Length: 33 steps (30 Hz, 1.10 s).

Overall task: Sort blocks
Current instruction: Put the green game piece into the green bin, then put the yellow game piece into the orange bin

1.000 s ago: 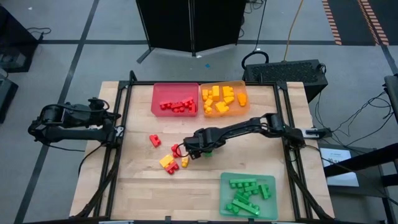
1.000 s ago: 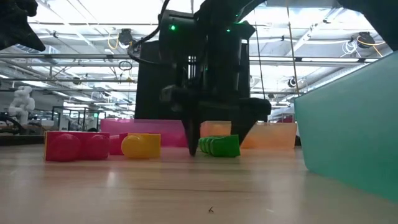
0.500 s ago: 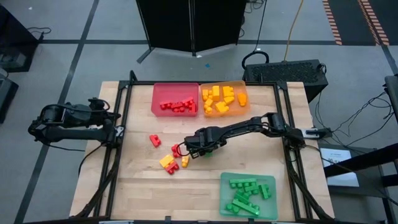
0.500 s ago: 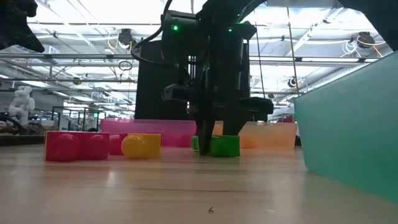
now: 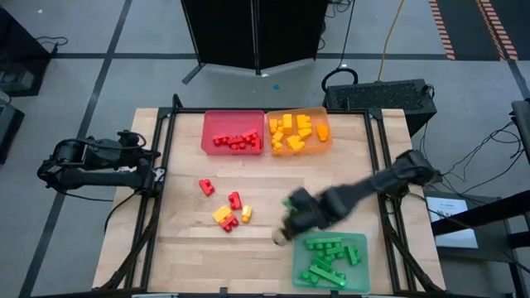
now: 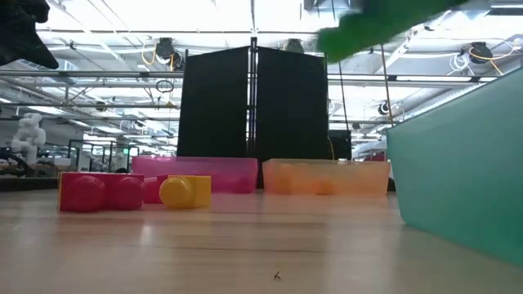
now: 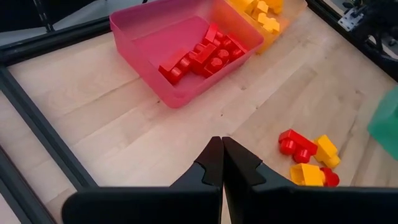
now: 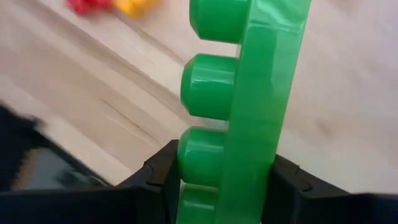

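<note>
My right gripper (image 5: 288,227) hangs above the table just off the far left corner of the green tray (image 5: 361,242), shut on a long green block (image 8: 244,93). That block shows as a green smear high up in the low view (image 6: 368,28). Loose red blocks (image 5: 205,187) and yellow blocks (image 5: 222,215) lie flat on the wood left of it. At the table's left edge my left gripper (image 7: 222,163) waits, shut and holding nothing. My right gripper pinches the green block's near end (image 8: 224,177) between its two fingers. One finger (image 8: 158,180) is on the studded face, the other (image 8: 292,186) on the opposite flat face. The block sticks out past the fingertips, lengthwise along the fingers, lifted clear of the table.
A red tray (image 5: 209,132) with red blocks and an orange tray (image 5: 325,116) with yellow blocks stand side by side at the far edge. The green tray at the near right holds several green blocks. Bare wood lies between the trays.
My right gripper has shut on the green block at the table's middle, lifted it clear, and swung fast toward the near right, to the green tray. The red and yellow blocks stayed where they were.
</note>
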Motion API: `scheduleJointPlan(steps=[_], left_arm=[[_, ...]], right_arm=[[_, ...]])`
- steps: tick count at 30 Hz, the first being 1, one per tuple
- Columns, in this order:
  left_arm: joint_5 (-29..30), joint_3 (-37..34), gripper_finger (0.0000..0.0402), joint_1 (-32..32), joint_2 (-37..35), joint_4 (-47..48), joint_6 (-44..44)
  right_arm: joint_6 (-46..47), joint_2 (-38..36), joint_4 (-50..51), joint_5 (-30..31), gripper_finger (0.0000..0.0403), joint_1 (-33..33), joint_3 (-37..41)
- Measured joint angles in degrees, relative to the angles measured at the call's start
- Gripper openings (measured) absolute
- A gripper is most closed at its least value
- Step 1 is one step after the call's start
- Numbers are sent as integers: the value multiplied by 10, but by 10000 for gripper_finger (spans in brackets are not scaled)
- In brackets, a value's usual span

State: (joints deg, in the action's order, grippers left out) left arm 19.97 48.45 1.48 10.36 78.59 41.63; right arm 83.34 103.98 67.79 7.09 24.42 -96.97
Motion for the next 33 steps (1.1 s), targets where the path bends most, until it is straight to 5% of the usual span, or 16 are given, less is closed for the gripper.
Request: scheduleJointPlan(steps=[6,14,24,33], left_arm=[[-2,0,2,0,0,0,-1],[-1,0,2,0,0,0,-1],[1,0,2,0,0,0,0],[1,0,2,0,0,0,0]], right_arm=[[218,-3,138,-66,137,145,1],[400,5,139,-105,137,255,1],[372,58,107,-116,145,271,0],[317,85,108,-115,301,267,0]])
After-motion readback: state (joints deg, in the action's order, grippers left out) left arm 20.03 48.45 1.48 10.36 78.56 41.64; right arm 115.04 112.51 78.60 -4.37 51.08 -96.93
